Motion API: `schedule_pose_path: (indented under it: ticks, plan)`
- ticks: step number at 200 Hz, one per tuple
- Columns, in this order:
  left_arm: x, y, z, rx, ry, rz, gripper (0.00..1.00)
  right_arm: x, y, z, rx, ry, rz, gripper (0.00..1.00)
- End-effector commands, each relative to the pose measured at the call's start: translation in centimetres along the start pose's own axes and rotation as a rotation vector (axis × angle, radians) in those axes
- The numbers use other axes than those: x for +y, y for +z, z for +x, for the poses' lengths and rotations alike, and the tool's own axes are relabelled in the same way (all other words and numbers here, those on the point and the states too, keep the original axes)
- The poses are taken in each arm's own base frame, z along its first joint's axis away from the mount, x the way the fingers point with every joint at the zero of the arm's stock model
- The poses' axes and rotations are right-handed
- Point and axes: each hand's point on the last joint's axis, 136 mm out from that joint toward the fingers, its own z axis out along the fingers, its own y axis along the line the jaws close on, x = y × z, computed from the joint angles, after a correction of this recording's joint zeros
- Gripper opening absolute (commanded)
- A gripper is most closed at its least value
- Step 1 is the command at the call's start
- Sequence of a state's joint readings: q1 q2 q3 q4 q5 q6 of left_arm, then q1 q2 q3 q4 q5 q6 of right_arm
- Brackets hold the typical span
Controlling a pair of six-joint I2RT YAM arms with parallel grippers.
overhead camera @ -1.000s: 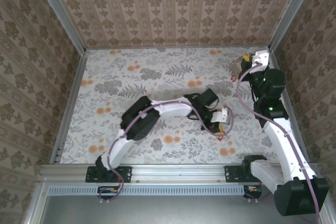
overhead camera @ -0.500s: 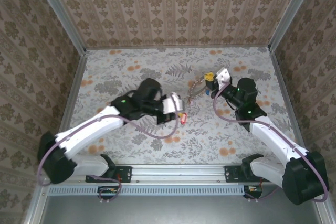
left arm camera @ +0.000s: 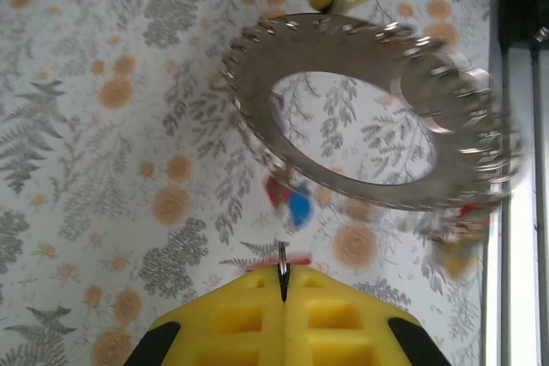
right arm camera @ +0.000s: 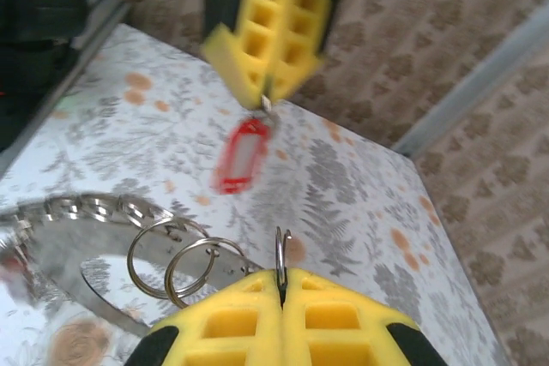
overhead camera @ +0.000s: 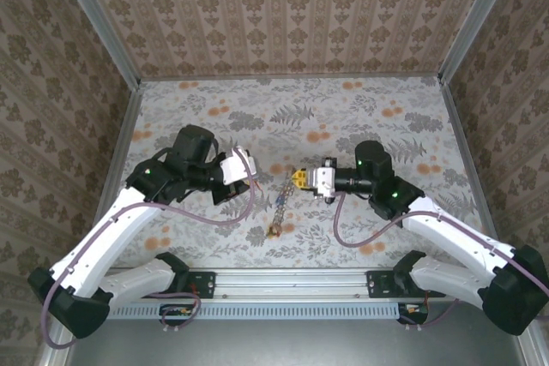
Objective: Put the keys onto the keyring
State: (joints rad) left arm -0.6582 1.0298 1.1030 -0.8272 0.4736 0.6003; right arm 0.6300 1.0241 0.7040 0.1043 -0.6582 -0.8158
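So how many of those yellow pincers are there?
2. The left gripper is left of the table's centre, shut on a red-tagged key. The right gripper faces it near mid-table, shut on the keyring.

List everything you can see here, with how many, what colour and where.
tablecloth: one, pale floral with orange spots, over the table
walls: three, brown patterned, around the table
keyring: one, silver-grey, in the air between the hands
small rings: two clear, silver, on the keyring by the right hand
red key: one, red tag, hanging from the left hand
other tags: count unclear, blurred red and blue, beyond the keyring
left hand: one, yellow pads, shut on the red key's loop
right hand: one, yellow pads, shut on a loop at the keyring's edge
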Motion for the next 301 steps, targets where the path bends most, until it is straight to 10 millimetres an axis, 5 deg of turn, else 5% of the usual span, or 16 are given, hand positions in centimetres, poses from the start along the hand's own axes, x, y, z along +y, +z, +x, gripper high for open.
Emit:
schedule_pose_path:
  ticks: [1,74,135,210,301]
  plan:
    - [-0.8,-0.2,-0.4,-0.002,0.041,0.059,0.00,1.3,-0.3,-2.0,-0.004,-0.189,-0.061,0.00]
    - [-1.6,2.9,-1.5,-0.073,0.403,-0.022,0.00,3.4,0.3,-2.4,-0.044,-0.170,-0.126,0.00]
    - [-2.0,4.9,-2.8,-0.150,0.507,-0.068,0.00,5.6,0.4,-2.4,-0.071,-0.033,-0.250,0.00]
    - [-5.1,5.1,-2.8,-0.209,0.612,0.045,0.00,5.5,0.8,-1.5,-0.027,-0.017,-0.250,0.00]
    - [-5.8,5.8,-2.4,-0.177,0.678,0.047,0.00,5.0,1.1,-0.2,0.035,0.053,-0.264,0.00]
